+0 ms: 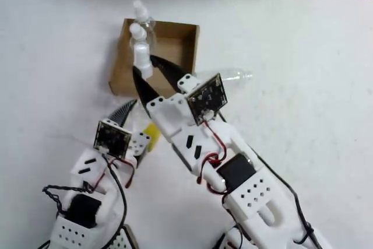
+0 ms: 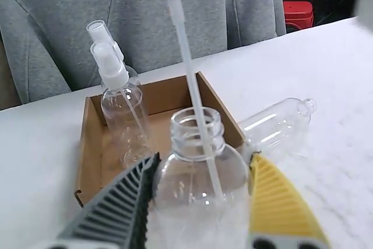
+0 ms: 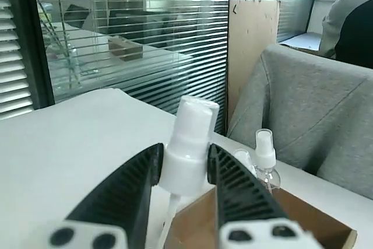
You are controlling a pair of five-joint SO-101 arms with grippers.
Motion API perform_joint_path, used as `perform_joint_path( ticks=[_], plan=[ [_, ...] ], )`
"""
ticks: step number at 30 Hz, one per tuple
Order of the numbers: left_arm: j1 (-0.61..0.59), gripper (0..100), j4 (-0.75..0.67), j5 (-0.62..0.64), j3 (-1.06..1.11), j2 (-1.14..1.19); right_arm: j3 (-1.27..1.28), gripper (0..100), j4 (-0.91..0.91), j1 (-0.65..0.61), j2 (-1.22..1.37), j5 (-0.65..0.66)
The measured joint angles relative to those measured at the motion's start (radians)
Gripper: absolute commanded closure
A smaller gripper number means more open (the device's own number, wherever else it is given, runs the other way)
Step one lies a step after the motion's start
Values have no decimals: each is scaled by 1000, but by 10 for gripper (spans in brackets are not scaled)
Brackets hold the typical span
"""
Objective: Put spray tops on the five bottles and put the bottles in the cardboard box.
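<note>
My left gripper (image 2: 202,170), with one grey and one yellow finger, is shut on an upright clear bottle (image 2: 198,144) with an open neck. My right gripper (image 3: 185,154), black-fingered, is shut on a white spray top (image 3: 187,138) held above that bottle. The top's thin tube (image 2: 195,103) runs down through the neck into the bottle. In the high view the right gripper (image 1: 144,65) holds the spray top (image 1: 143,62) over the cardboard box's (image 1: 175,39) left part, and the left gripper (image 1: 140,119) sits just in front of the box. Two capped bottles (image 1: 140,24) stand in the box.
One more clear bottle (image 1: 230,77) without a top lies on its side on the white table, right of the box. A grey upholstered seat back (image 2: 70,21) rises behind the table's far edge. Open table lies to the far left and right.
</note>
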Motion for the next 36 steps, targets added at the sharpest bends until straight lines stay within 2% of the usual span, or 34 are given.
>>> perform_joint_path(
  ticks=[3,6,8,16,21,27,33,36],
  plan=[
    [0,976,0,0,0,0,11,933,5,-5,0,0],
    [0,976,0,0,0,0,11,827,86,-35,0,0],
    [0,976,0,0,0,0,11,794,152,-55,-9,0],
    [0,976,0,0,0,0,11,862,356,-72,-212,0],
    [0,976,0,0,0,0,11,991,436,-68,-379,0],
    [0,976,0,0,0,0,32,981,557,51,-453,0],
    [-55,976,0,5,0,0,236,982,566,155,-482,0],
    [-92,976,-14,61,0,0,341,982,549,175,-506,0]
  ],
)
